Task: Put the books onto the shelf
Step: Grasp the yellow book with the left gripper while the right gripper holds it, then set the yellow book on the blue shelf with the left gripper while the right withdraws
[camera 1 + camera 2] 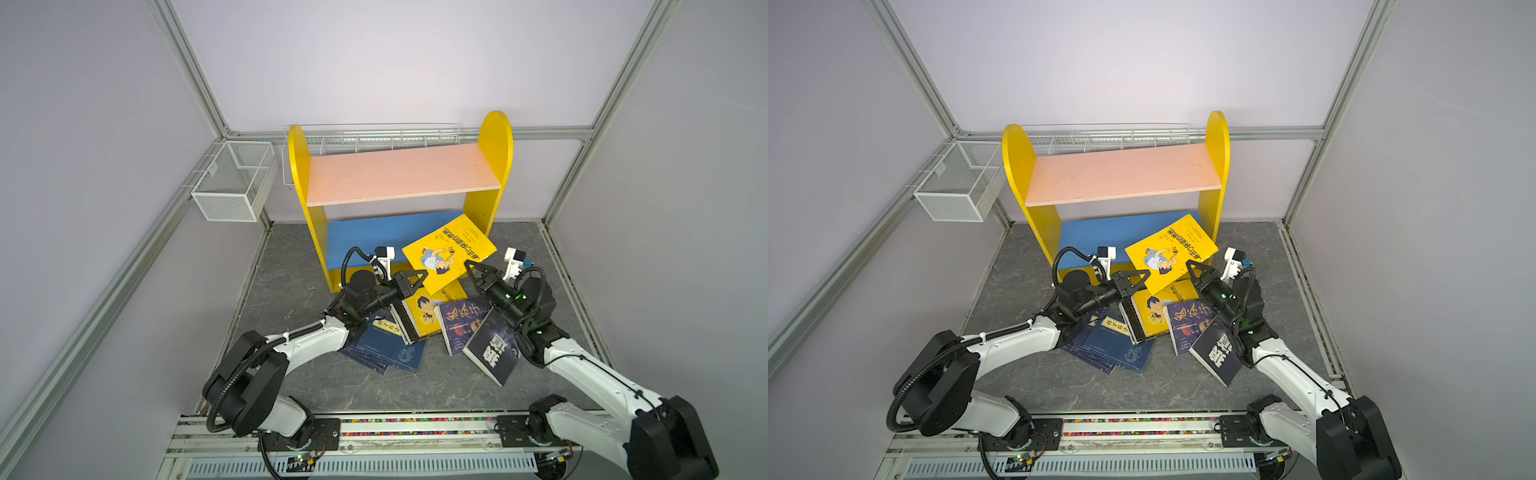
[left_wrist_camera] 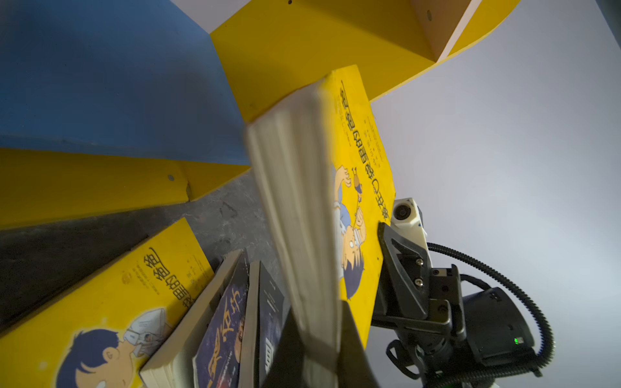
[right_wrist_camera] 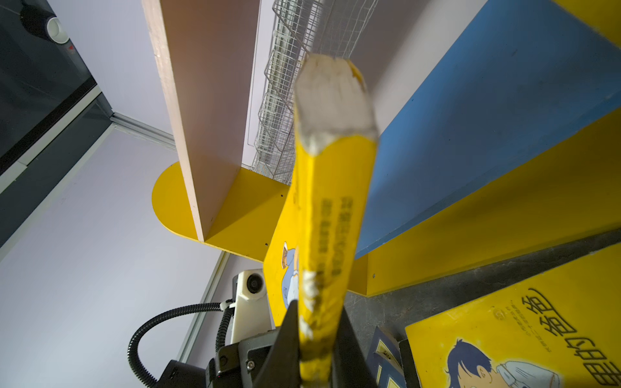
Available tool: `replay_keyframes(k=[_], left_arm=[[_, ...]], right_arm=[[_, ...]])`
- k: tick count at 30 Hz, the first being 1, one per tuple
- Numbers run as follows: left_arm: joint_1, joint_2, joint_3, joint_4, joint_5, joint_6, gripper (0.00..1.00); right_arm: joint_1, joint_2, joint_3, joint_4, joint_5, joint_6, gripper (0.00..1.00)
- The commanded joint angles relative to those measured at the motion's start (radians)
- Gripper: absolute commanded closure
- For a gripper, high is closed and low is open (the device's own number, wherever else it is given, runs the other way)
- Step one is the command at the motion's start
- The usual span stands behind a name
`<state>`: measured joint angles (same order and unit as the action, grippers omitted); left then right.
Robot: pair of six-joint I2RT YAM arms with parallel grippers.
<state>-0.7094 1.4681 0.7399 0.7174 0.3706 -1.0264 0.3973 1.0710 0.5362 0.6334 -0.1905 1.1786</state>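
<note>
Left wrist view: left gripper (image 2: 319, 312) is clamped on the page edge of a yellow book (image 2: 356, 201), with the paper block pinched between both fingers. Right wrist view: right gripper (image 3: 317, 309) is clamped on the spine of that same book. Two-arm hold, opposite edges.

In both top views the yellow book is held clear of the table (image 1: 374, 386), cover up and tilted, in front of the shelf (image 1: 496, 145). Its far corner sits over the right end of the shelf's blue board (image 1: 365, 237), close to the right side panel. Can't tell whether that corner touches the board or the panel. The pink board (image 1: 399, 174), the shelf's upper level, is above the book.

Remaining books lie on the table in front of the shelf, in a loose overlapping pile:
- second yellow book (image 1: 428, 311): directly below the held one, nearest the shelf's front edge
- purple book (image 1: 461, 324): just right of it, edges touching
- black book (image 1: 494, 349) with big white characters: lapped over the purple one, partly under the right arm, farthest from the shelf
- navy books (image 1: 386, 345): fanned stack, partly under the left arm, count unclear

Wire basket (image 1: 232, 183) hangs on the wall left of the shelf. A long wire rack (image 1: 374, 137) runs behind the shelf's top.
</note>
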Motion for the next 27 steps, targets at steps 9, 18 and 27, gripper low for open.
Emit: replay_keyframes(k=[9,18,27], left_arm=[[0.106,-0.077,0.250,-0.534,-0.055,0.222,1.00],[0.165,0.096,0.544,-0.789,0.088,0.445,1.00],[0.165,0.279,0.709,-0.818,0.093,0.462,1.00]], right_arm=[[0.052,-0.165,0.036,-0.390,0.185,-0.144,0.37],[-0.006,-0.368,0.027,-0.672,0.293,-0.246,0.34],[-0.025,-0.457,0.002,-0.750,0.309,-0.262,0.33]])
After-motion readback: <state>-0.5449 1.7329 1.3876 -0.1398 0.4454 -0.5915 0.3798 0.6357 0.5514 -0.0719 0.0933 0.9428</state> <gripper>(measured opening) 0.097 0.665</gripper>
